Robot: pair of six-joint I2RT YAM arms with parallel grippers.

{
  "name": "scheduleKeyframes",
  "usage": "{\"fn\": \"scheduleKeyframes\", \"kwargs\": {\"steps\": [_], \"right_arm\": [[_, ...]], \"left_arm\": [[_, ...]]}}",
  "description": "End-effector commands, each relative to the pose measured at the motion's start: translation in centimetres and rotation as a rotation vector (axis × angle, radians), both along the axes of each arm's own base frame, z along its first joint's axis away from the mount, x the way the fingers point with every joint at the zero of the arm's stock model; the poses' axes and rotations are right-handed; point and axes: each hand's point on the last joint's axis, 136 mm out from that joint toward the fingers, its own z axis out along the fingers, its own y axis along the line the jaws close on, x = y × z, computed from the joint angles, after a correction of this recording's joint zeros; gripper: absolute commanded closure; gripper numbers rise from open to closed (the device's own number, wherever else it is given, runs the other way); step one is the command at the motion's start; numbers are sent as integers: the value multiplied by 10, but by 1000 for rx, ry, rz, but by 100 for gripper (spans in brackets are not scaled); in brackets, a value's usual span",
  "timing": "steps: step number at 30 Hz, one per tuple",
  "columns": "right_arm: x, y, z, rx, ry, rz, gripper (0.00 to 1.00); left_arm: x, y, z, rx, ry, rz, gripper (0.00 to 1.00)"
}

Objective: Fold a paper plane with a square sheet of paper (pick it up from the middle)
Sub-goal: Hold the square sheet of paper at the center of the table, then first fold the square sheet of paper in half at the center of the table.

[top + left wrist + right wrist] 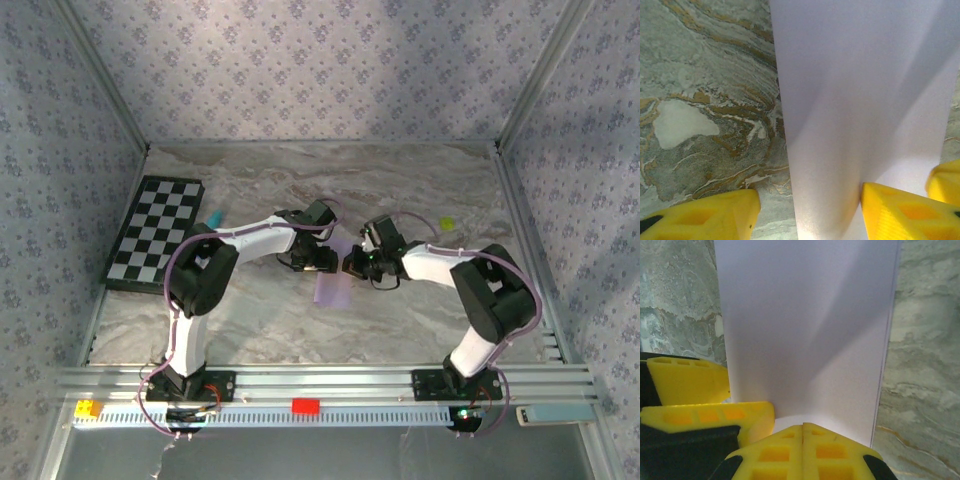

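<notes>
The square sheet of paper [332, 288], pale lilac and folded into a narrow strip, is at the table's middle between both grippers. In the right wrist view the paper [805, 325] stretches away from my right gripper [803, 427], whose yellow jaws are pressed together on its near curved edge. My left gripper [807, 215] is open and straddles the paper [860, 100]; its right finger [895, 210] touches the sheet and its left finger [705, 215] stands apart over bare marble. From above, the left gripper [322, 262] and right gripper [358, 265] nearly meet.
A black-and-white checkerboard [157, 232] lies at the left, with a teal pen [214, 217] by its right edge. A small yellow-green piece [448, 222] sits at the back right. Red [305, 405] and yellow [88, 408] blocks rest on the front rail.
</notes>
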Motion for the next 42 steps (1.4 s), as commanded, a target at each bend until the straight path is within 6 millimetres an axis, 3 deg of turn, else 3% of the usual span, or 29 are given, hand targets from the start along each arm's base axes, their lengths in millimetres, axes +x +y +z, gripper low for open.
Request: {"fn": "scheduleKeyframes", "kwargs": {"steps": [1, 9, 13, 21, 25, 30, 36, 42], "right_arm": [[3, 8, -1, 10, 12, 9, 100], [-19, -17, -44, -119, 110, 13, 100], [-26, -32, -53, -157, 116, 56, 100], [-21, -37, -40, -119, 99, 278, 100], [-18, -37, -39, -104, 113, 320, 100], [-16, -41, -41, -134, 124, 312, 100], [-18, -46, -47, -158, 142, 279, 100], [-18, -50, -47, -167, 141, 261, 100]], "left_arm": [[-11, 12, -53, 92, 56, -8, 41], [-10, 11, -51, 86, 52, -3, 41], [-7, 5, -37, 43, 34, 20, 40], [15, -8, 41, -151, -102, 136, 34], [19, -10, 67, -275, -125, 183, 35], [14, -32, 86, -478, -94, 162, 61], [9, -56, 77, -622, -5, 153, 99], [6, -58, 56, -620, 38, 160, 100]]}}
